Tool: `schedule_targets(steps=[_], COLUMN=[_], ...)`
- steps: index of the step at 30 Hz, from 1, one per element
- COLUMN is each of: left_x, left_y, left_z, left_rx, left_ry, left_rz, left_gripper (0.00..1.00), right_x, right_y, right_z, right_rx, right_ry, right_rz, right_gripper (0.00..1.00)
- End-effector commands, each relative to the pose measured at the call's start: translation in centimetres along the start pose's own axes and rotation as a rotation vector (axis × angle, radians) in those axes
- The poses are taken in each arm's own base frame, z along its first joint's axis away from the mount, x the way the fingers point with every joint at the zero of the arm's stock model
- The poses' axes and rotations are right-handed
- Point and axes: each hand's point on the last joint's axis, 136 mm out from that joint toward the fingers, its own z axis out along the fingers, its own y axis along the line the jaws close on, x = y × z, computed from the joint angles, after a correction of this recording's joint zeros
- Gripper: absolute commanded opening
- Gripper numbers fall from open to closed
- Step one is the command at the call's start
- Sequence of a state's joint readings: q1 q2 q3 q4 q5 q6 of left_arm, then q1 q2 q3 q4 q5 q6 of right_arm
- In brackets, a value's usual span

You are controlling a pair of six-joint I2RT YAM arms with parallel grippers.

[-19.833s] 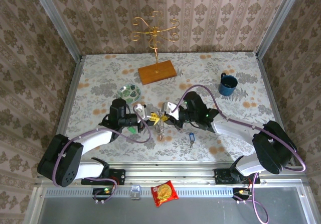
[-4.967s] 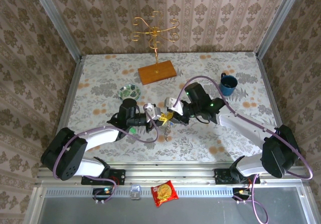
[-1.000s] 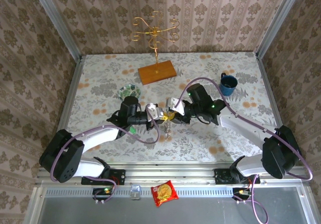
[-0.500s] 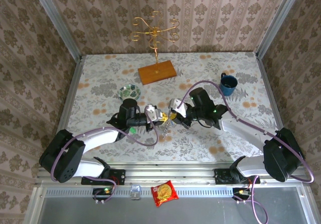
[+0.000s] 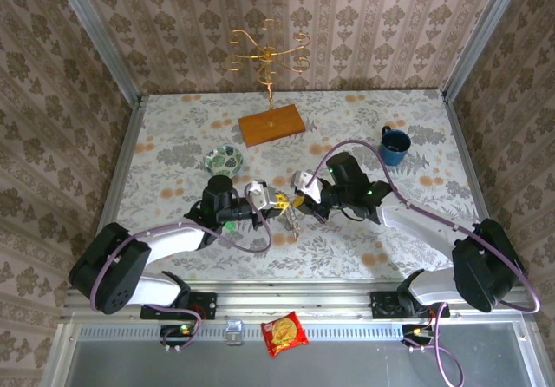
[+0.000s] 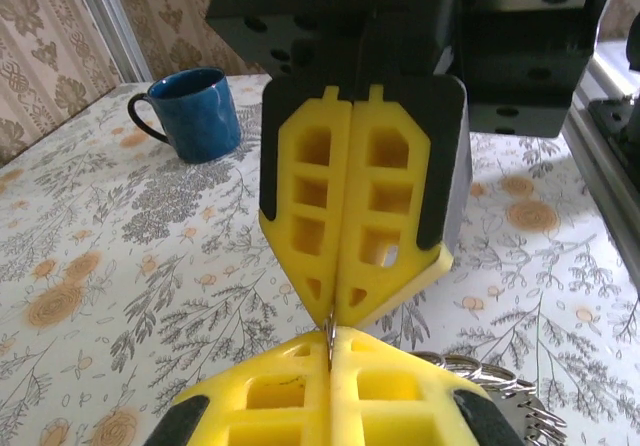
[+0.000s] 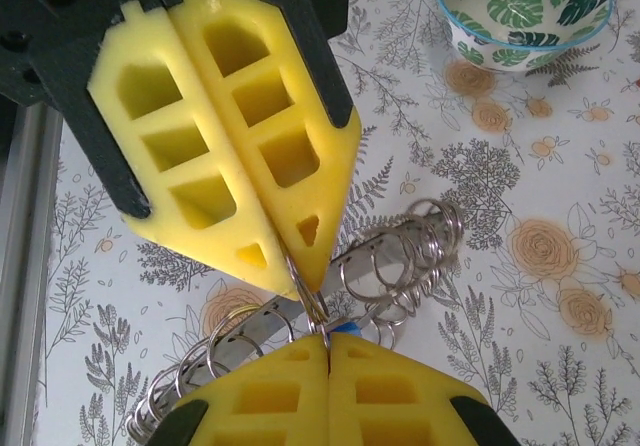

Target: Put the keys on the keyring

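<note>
The left gripper [image 5: 276, 201] and the right gripper [image 5: 299, 203] meet tip to tip a little below the centre of the top view, over the flowered table [image 5: 173, 144]. Both have their yellow fingers pressed together.

In the right wrist view the right gripper's own fingers [image 7: 260, 396] rise from the bottom edge, and the left gripper comes down from the upper left. One thin metal wire runs from the left tips to the seam between the right fingers. So each gripper is clamped on that wire, which belongs to the keyring [image 7: 395, 266]. The left wrist view agrees: a fine metal sliver stands upright between the two pairs of tips at the lower centre.

The rest of the keyring, a bunch of many small wire loops, spreads from the right of the tips down to the lower left of the right wrist view. In the top view it hangs just under the grippers.

A small blue bit [image 7: 345, 324] sits against the right fingertips. It is too small to tell if it is a key.

Further out, a green-leaf bowl [image 7: 510, 51] stands at the upper right of the right wrist view. A blue mug [image 6: 197, 116] stands at the upper left of the left wrist view.
</note>
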State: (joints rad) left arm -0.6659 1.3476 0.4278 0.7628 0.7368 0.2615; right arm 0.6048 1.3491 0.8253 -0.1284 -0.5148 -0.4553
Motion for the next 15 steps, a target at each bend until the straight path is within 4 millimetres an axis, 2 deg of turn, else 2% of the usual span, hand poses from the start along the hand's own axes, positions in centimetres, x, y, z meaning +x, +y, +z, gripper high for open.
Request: schedule_targets(steps=[1,3,6,15], left_x=[-2.6,-2.6,-2.8,-2.6], left_y=[0.6,0.7,0.8,0.2], left_z=[-0.3,-0.5,-0.7,-0.6], left_rx=[-0.021,-0.032,-0.032,0.008], left_ry=[-0.125,-0.137,-0.147,-0.149], left_rz=[-0.002,-0.007,-0.014,-0.04], left_gripper=[0.0,0.0,0.0,0.0], right_x=[-1.9,-2.5,-2.2,-3.1], right_y=[0.1,-0.1,-0.6,0.0], right_z=[-1.0,-1.8,-2.0,-1.4], right_rx=[-0.002,0.02,0.043,-0.017], right_ry=[-0.084,-0.12,-0.13,-0.192], right_rz=[0.003,-0.013,-0.01,-0.004], right_gripper=[0.0,0.06,0.22,0.27])
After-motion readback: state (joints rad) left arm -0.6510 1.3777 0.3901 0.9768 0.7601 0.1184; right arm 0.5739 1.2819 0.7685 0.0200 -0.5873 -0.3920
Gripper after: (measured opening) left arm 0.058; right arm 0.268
